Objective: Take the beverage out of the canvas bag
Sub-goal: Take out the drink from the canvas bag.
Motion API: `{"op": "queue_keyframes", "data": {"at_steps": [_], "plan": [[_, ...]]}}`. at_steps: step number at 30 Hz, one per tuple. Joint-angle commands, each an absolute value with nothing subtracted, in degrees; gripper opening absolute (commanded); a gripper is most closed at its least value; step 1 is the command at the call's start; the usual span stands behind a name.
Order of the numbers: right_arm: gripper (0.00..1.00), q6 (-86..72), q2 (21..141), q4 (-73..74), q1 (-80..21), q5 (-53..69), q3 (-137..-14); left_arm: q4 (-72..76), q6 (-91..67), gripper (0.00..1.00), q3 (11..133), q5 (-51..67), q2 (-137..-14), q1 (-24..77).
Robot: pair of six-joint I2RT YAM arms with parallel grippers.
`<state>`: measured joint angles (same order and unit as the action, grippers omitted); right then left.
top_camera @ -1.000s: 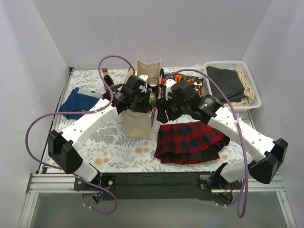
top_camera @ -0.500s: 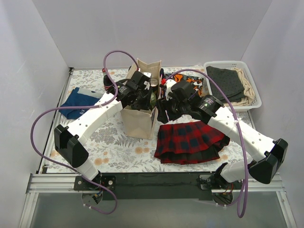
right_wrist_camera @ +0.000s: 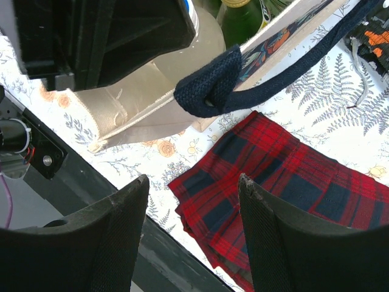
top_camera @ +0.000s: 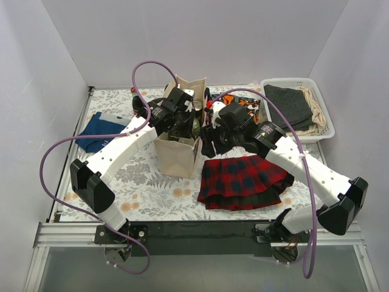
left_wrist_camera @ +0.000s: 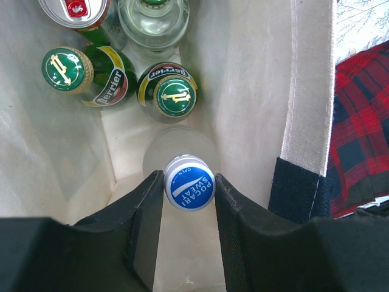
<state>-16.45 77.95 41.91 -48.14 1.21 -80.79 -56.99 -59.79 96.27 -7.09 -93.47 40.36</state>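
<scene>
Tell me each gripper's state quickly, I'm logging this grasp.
Left gripper: closed on the blue-capped clear Pocari Sweat bottle inside the cream canvas bag.
Right gripper: open, holding nothing.

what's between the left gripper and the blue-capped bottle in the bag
Nothing visible. The left gripper hugs both sides of the bottle at its cap, inside the canvas bag; the green bottles stand farther in, apart from it.
</scene>
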Motion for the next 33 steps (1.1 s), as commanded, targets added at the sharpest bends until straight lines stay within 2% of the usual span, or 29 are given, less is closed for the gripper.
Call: {"op": "queue_keyframes", "data": {"at_steps": [1,17,27,33], "plan": [[0.66,-16.1,78.4,41.2,-47.9,0.3,-82.8,-53.9,-59.2,0.0,101.8,-8.3,-91.1,40.7],[0.66,-15.9,78.1,41.2,-47.5,0.3,-83.2,-56.1,-58.5,0.0,106.1,-8.9,-92.1,40.7],[0.66,-15.9,78.3,41.2,-47.3,-1.7,-82.4,-49.0,-60.1,0.0,94.0,-10.7,-89.2,40.7],[0.66,-15.9,78.6,41.1,-47.2,-1.8,-82.2,-48.6,-60.1,0.0,96.8,-12.3,-88.2,40.7]]}}
